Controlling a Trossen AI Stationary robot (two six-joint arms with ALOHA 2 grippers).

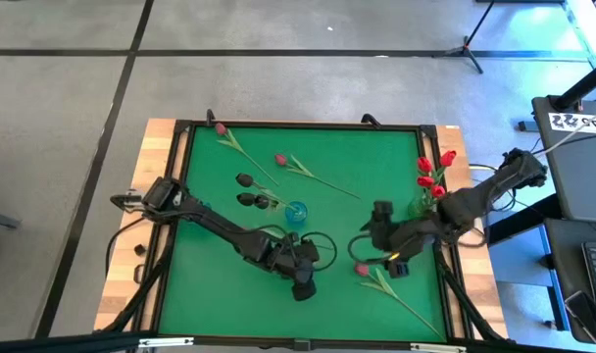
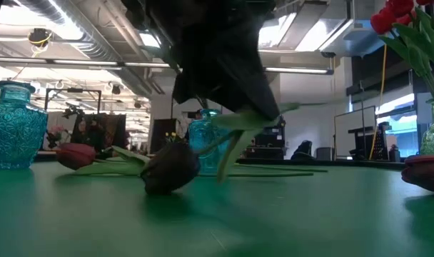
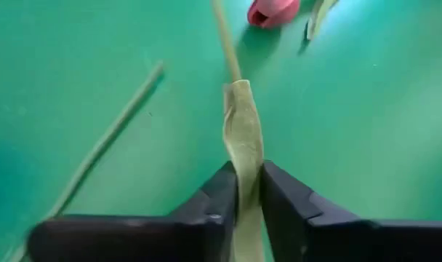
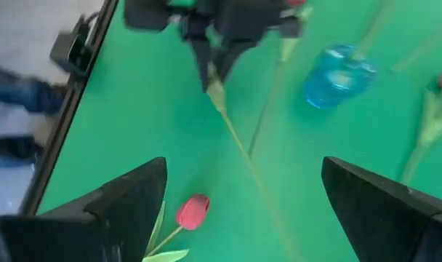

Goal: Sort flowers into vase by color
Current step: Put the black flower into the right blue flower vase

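A thin green tulip stem with a narrow leaf (image 3: 244, 156) is pinched between the two dark fingers (image 3: 219, 200) of the left tool (image 3: 248, 191), which is clenched on it near the middle front of the green bench (image 1: 229, 294). In the left wrist view the leaf runs straight up out of the fingers and the stem goes on toward a pinkish-red bud (image 3: 272, 10) lying on the mat just beyond. From the right wrist view the same stem (image 4: 239, 142) trails from the left tool (image 4: 214, 69) down across the mat. In the low view a dark bud (image 2: 170, 169) lies on the mat under the dark arm, with green leaves above it.

The right tool (image 1: 378, 233) sits just right of centre, its fingers (image 4: 123, 200) spread wide and released, holding nothing. A pinkish-red tulip (image 4: 193, 211) lies on the mat between and slightly beyond those fingers; in the high view this flower (image 1: 362, 269) lies just in front of the right tool, its stem running toward the front right corner.

A blue glass vase (image 1: 296, 212) stands near the centre, just behind the left tool. Two black tulip heads (image 1: 247, 190) lie to its left. Two more pink tulips (image 1: 281, 159) lie toward the back of the mat. A bunch of red tulips (image 1: 433, 172) stands at the right edge, behind the right arm.
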